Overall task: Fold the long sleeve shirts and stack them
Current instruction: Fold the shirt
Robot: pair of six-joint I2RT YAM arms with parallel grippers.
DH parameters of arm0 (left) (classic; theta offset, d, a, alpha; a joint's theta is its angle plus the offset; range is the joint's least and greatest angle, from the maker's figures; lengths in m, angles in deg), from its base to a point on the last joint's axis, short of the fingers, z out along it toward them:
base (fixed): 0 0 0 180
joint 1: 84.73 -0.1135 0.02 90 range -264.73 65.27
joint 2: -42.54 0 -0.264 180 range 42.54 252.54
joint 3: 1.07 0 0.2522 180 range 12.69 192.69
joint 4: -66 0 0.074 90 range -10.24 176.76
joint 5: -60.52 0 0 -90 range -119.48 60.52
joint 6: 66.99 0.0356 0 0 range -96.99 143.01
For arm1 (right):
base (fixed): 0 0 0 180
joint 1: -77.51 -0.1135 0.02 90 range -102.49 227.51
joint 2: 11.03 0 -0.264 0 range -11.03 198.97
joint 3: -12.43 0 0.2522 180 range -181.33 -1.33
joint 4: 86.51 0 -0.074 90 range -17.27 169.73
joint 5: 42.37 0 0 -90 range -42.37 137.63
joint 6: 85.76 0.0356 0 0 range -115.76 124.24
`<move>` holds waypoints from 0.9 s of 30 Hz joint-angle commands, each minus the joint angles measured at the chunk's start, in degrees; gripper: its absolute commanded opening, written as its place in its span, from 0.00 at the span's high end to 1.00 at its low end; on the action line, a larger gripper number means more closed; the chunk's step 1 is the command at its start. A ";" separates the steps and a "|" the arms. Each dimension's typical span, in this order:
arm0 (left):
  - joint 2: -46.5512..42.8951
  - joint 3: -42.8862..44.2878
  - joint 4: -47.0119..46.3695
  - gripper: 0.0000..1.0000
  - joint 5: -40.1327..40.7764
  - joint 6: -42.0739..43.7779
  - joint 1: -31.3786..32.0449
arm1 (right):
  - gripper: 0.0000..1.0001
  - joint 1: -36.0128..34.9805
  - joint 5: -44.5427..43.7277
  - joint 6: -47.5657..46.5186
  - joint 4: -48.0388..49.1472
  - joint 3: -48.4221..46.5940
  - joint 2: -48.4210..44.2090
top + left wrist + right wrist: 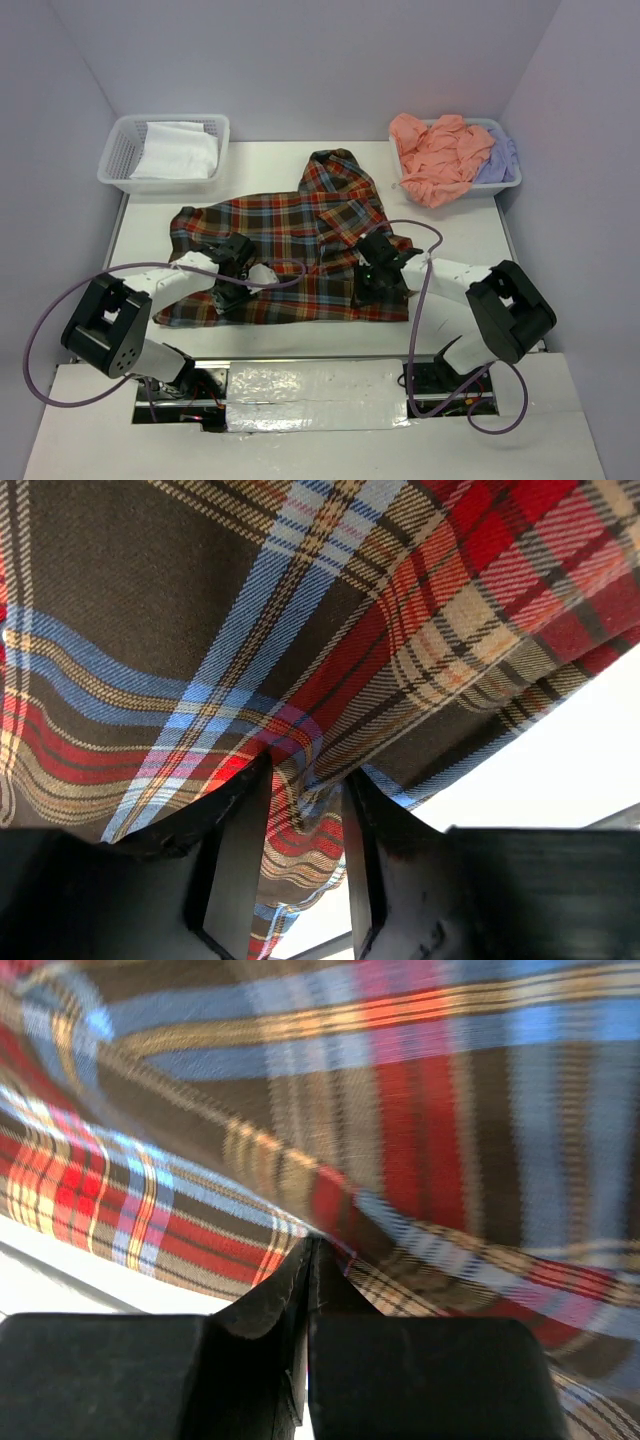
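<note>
The left gripper (305,770) is part open on a bunched fold of the plaid shirt (290,225), which lies spread across the middle of the table (470,250) with its hem near the front edge. That thick, uneven bunch may drag extra layers along. The right gripper (310,1245) has its fingers pressed together on what looks like a thin nip of hem. This hold could slip under pull and leave the fold crooked. The salmon-pink shirt (435,150) and lavender shirt (500,155) sit in the far-right basket (490,188).

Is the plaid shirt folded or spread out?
Mostly spread: the plaid shirt lies open across the table, only its far part rumpled.
</note>
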 commanded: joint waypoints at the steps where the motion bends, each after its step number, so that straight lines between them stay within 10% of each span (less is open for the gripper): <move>1: 2.48 -3.25 -6.33 0.53 5.22 -0.78 -0.18 | 1.00 2.56 -6.34 2.90 -1.59 1.47 1.60; 5: 1.79 -3.70 -6.16 0.49 3.72 -0.51 -0.18 | 1.00 3.97 -4.86 -1.38 -2.90 -0.71 0.21; 12: -3.57 6.65 -1.33 0.29 -0.75 -0.86 -0.18 | 0.41 8.87 -4.77 -12.82 -11.95 -18.28 -10.70; 27: 7.68 32.52 10.64 0.22 -0.76 9.24 -0.27 | 0.30 20.14 -8.19 -24.34 -22.60 -53.54 20.84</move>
